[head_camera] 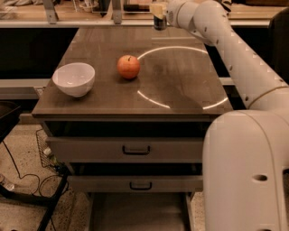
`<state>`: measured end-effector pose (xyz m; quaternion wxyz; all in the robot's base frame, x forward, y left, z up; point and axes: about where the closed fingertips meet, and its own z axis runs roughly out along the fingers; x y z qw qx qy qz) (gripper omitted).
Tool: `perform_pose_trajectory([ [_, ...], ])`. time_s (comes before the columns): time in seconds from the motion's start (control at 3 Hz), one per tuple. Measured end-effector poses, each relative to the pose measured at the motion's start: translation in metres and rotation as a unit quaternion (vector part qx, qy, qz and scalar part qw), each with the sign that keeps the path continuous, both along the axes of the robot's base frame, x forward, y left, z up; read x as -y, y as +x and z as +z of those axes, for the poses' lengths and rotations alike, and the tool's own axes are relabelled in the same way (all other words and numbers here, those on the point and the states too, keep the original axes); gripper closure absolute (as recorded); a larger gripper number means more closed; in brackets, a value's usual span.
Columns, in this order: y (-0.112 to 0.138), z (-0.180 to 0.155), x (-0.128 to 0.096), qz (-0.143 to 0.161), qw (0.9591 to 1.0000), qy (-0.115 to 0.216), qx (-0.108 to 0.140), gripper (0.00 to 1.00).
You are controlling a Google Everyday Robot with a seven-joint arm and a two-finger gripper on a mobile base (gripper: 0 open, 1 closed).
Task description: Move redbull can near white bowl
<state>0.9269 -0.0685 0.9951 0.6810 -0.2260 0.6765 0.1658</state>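
Note:
The white bowl (74,79) sits at the front left of the brown table (180,94). My gripper (158,12) is at the table's far edge, right of centre, far from the bowl. It is shut on the redbull can (159,23), a slim can that looks dark here. The can's lower end shows below the fingers and it hangs just above the table's back edge. Its upper part is hidden by the gripper.
A round orange-red apple (128,66) stands right of the bowl, between it and the can. The table has two drawers (135,150) below. A shelf rail (90,21) runs behind the table. My white arm (235,58) spans the right side. Cables (27,180) lie on the floor at left.

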Motion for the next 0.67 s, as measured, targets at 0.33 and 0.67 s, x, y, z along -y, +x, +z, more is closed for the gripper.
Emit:
perform_pose_trajectory([
  [0.33,-0.028,0.016,0.026,-0.009,0.9999,0.008,0.000,1.00],
  [0.67,-0.060,0.022,0.052,-0.011,0.9998,0.017,-0.006,1.00],
])
